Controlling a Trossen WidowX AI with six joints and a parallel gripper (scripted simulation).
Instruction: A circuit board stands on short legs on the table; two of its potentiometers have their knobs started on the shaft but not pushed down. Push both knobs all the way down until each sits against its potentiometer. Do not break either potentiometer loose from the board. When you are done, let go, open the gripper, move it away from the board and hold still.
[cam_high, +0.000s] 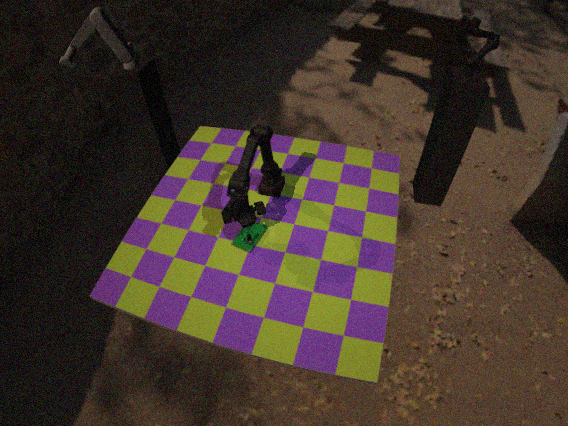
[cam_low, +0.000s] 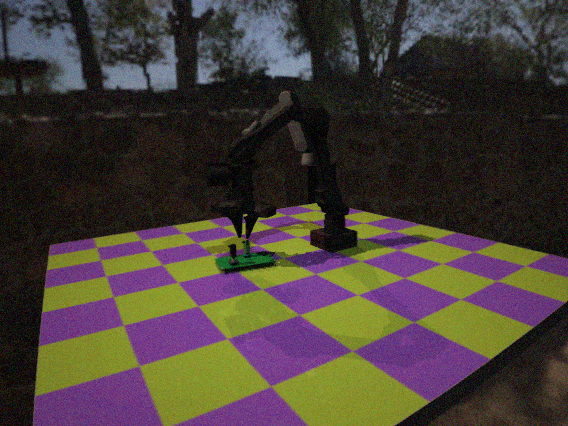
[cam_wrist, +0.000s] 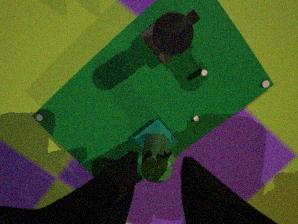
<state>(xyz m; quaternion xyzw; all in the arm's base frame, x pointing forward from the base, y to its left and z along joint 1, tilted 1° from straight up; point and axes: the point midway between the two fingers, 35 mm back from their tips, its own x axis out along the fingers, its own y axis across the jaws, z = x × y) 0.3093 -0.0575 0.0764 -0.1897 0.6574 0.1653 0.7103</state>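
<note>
The green circuit board (cam_high: 243, 244) (cam_low: 261, 260) (cam_wrist: 227, 55) stands on the table. A dark round knob (cam_low: 232, 248) (cam_wrist: 173, 33) stands upright over one potentiometer, at the left in the exterior view. A greenish knob (cam_low: 246, 245) (cam_wrist: 156, 161) stands over the teal potentiometer (cam_wrist: 158, 129) near the board's edge. My gripper (cam_low: 244, 237) (cam_wrist: 159, 162) is partly open and empty, pointing down just above the greenish knob, with its fingertips on either side of it in the wrist view. Whether either knob touches its potentiometer cannot be told.
The checkered table (cam_high: 270, 335) (cam_low: 300, 375) carries the board and the arm's base (cam_high: 271, 186) (cam_low: 334, 239). Small pale pins (cam_wrist: 204, 72) stick up from the board. The dark knob stands beyond the fingers in the wrist view.
</note>
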